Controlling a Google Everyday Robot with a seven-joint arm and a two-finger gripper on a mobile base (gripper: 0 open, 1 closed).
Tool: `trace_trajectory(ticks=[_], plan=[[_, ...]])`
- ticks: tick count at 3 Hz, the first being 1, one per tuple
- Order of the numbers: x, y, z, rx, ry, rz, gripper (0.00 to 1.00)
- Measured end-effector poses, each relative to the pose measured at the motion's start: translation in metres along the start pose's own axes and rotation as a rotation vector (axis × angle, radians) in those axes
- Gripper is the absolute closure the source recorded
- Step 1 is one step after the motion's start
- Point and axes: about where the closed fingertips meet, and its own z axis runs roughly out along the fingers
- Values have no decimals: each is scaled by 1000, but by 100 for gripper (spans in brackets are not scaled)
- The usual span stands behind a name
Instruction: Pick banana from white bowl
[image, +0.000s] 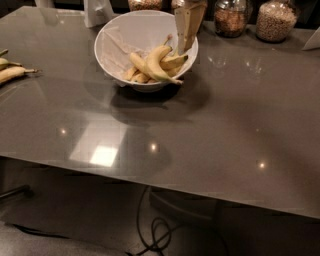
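Grey glossy table (225, 125), viewed from the front and somewhat from above. In its far half, left of centre, the white bowl (120, 30), standing upright, with a dark shadow on the table in front of it. Inside the bowl, the bananas (152, 62): a small heap of yellow curved fruits, resting against the near right wall, with at least one thin stem pointing up toward the far rim. None lifted; all lying in the bowl.

Above the right side of the bowl, the gripper (186, 49): cream coloured, coming down from the top edge of the view, narrowing toward its tip and tilted a little to the left. Tip higher than the uppermost banana, inside the line of the rim. Touching the fruit or not: not sure from this angle. Open or closed, and holding something or not: cannot tell.

Behind the bowl, along the far edge, glass jars (276, 21) filled with grain, well apart from the bananas. Near the far left corner, a white object (97, 10), cut off by the frame. At the left edge of the table, loose bananas (12, 72), well apart from the bowl. Under the table, on the dark floor, a black cable (155, 232) in loops.
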Motion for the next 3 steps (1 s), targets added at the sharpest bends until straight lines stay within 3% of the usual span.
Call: trace_trajectory(ticks=[1, 2, 3], plan=[[0, 1, 0, -1, 1, 3, 0], [8, 1, 14, 4, 15, -59, 0], [20, -3, 43, -7, 53, -209, 0]])
